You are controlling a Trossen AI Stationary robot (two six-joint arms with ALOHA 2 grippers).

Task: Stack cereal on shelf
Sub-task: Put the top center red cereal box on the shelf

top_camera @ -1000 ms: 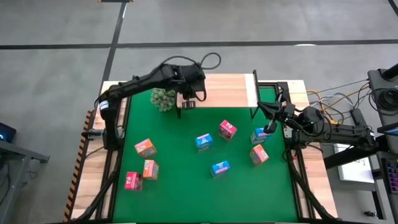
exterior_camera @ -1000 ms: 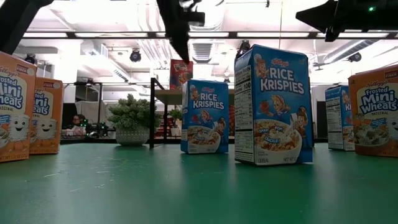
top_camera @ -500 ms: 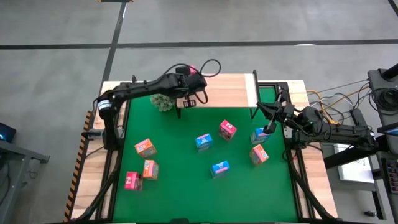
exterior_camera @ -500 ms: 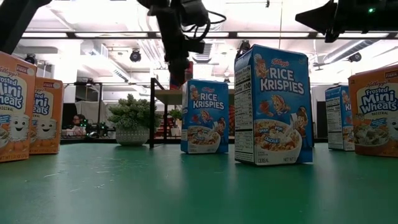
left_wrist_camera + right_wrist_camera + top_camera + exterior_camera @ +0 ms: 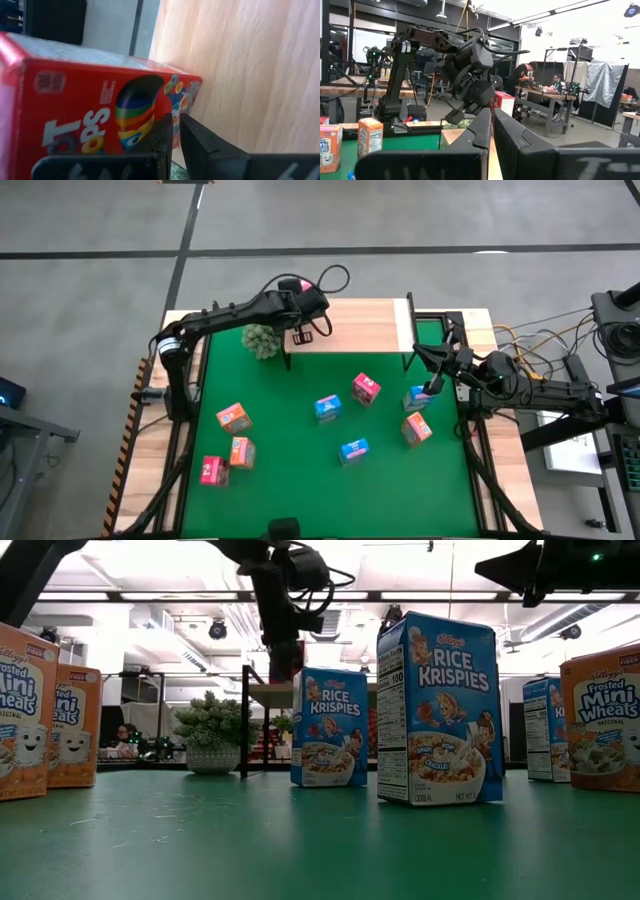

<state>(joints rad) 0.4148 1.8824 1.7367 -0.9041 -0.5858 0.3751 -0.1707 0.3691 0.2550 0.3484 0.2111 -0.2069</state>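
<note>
Claw (image 5: 301, 336) on the left arm hovers over the shelf (image 5: 370, 327), fingers pressed together with nothing between them; a red cereal box (image 5: 95, 115) stands just beside it on the wood. Right claw (image 5: 432, 387) waits closed near the bench edge, empty.

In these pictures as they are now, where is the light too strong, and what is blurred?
Low view: the ceiling lights behind wash out the top, and the left arm's hand shows as a dark outline. Left wrist view: the red cereal box is so close that its print is soft, and the wooden shelf looks pale. Right wrist view: the upper right of the room is overexposed.
</note>
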